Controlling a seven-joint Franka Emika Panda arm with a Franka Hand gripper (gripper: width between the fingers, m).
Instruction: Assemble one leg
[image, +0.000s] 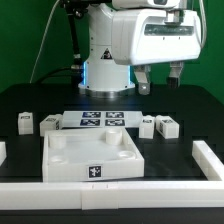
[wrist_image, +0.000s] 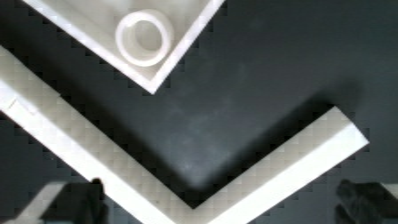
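Since the square top (image: 65, 170) lies nearest, sockets up, fetching comes first, I judge: drop squarely over the leg (image: 166, 126), pinching its flat sides without nudging its twin (image: 146, 127). It is a chunky white tagged block on the worktop (image: 190, 115), at the exterior view's right. Beyond, the claw (image: 161, 80) hangs high, spread wide, empty.

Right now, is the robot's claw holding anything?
Empty: the claw is open, fingers wide apart, nothing between them in either view.

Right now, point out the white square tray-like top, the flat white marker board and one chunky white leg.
top (image: 65, 172): exterior view, front wall.
marker board (image: 103, 121): exterior view, middle tag.
leg (image: 24, 123): exterior view, front face.
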